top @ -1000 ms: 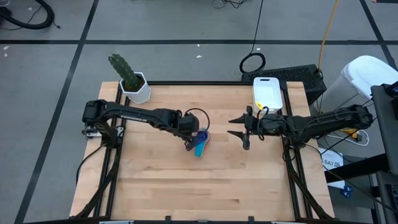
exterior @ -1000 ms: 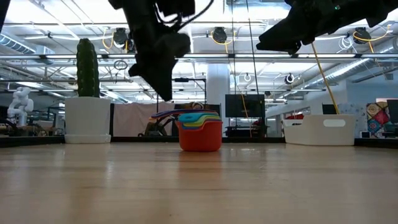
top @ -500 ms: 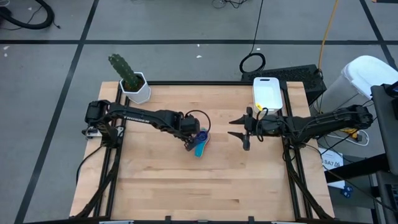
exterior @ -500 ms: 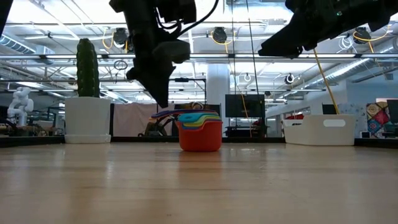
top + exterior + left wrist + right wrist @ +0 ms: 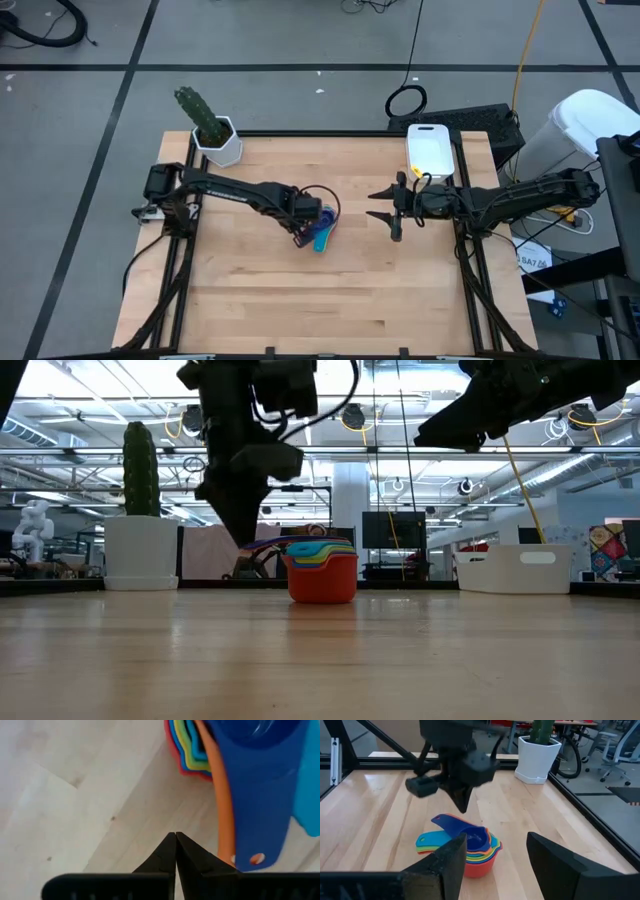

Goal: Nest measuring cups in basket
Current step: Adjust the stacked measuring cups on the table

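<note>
Two dark robot arms work over a pale wooden table, seen from above. The left claw hovers at mid-table, just beside a nested stack of small coloured plastic measuring cups, whose blue handles point toward the table's near edge. The right claw waits well apart on the far side of the stack, fingers spread. A small white rectangular plastic basket sits at the far right corner, behind the right arm, and a white hexagonal pot holding a green cactus stands at the far left corner.

At table height, the measuring cups rest on the wood, red outermost, with orange, yellow, green and blue rims showing inside. The left claw hangs tip-down just beside the stack's handle side. The basket stands off to one side and the cactus pot to the other.

From the left wrist, the claw's fingers are pressed together, empty, their tip close to the dark blue handle's end over bare wood; the bowls lie beyond it.

From the right wrist, the spread fingers frame the stack, with the left claw poised above the handles. The left arm is plainly nearer; its claw would likely need to spread before gripping the handles, and the basket lies well away on the right.
</note>
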Controlling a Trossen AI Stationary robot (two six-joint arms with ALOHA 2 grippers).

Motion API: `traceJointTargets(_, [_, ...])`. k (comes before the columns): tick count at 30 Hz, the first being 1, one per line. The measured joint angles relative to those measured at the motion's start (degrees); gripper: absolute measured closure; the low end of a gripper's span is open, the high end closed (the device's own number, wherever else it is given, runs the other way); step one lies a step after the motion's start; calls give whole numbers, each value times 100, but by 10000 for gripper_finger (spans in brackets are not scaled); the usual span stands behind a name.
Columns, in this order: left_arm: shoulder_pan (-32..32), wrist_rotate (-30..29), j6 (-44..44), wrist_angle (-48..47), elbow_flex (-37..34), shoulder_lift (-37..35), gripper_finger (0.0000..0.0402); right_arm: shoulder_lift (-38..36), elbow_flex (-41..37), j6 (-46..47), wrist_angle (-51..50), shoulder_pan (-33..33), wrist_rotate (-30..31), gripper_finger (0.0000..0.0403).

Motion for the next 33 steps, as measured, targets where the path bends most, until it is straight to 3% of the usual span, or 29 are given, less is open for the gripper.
traceJointTargets(12, [12, 287, -117, 56, -3, 314, 392, 0, 0, 0, 24, 0, -4, 204])
traceJointTargets(19, [-63, 1059, -96, 624, -2, 314, 397, 0, 0, 0, 24, 0, -6, 204])
traceJointTargets(29, [-61, 1010, -120, 632, -2, 314, 397, 0, 0, 2, 19, 0, -6, 204])
traceJointTargets(33, [-83, 1283, -115, 1054, -2, 314, 392, 0, 0, 0, 21, 0, -7, 204])
